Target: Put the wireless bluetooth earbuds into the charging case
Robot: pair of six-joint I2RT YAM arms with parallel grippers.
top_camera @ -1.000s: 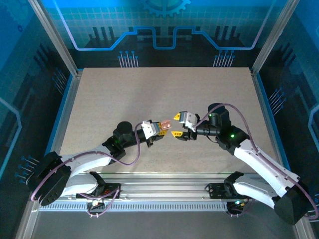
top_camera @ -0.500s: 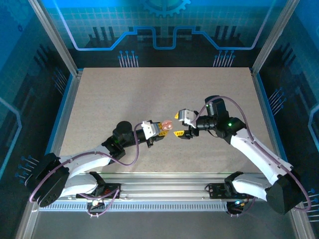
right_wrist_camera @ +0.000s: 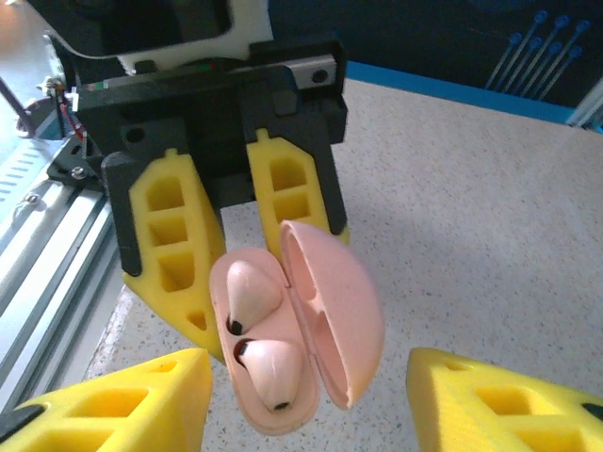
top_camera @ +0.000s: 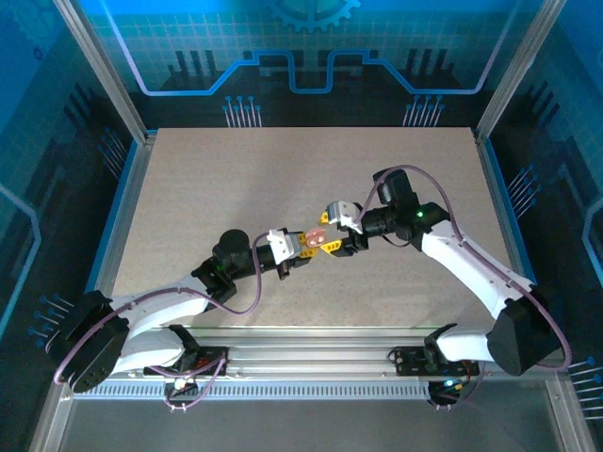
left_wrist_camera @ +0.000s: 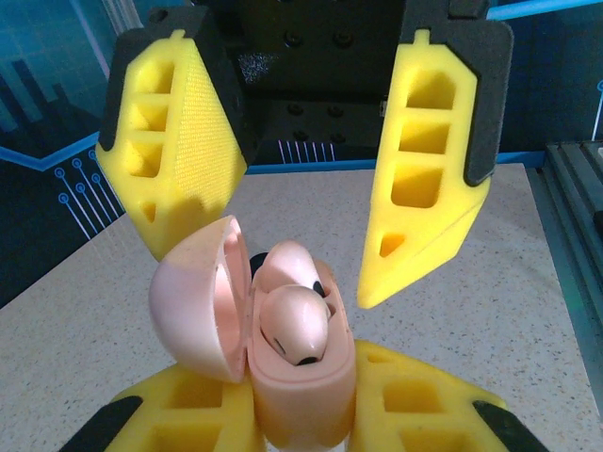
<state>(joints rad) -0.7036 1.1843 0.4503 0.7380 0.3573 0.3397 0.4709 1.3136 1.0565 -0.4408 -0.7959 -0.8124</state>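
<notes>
Pink case (left_wrist_camera: pixel 303 414) with its lid (left_wrist_camera: pixel 193 303) hinged open, gripped by its lower body in the closed left claw (left_wrist_camera: pixel 303 369) and held clear above the worktop (top_camera: pixel 236 179). The yellow fingers (left_wrist_camera: pixel 184 414) of this claw press the case from both sides. Two pale pink earbuds, one (left_wrist_camera: pixel 294 325) in front of the other (left_wrist_camera: pixel 283 268) in the left wrist view, sit side by side in the wells of the case. Each shows a small dark spot on its exposed face. The open lid stands beside the earbuds, its hollow turned toward them.

The right claw (right_wrist_camera: pixel 309 365) faces the case from the opposite side, open, with one finger to either side of the case and the case between them (seen from above, the two claws meet tip to tip over the middle of the worktop, the case at the junction). In the left wrist view one right finger (left_wrist_camera: pixel 174 160) hangs just above the rim of the lid; whether it touches cannot be told. The other right finger (left_wrist_camera: pixel 429 179) stands apart from the case, beyond the earbuds.
</notes>
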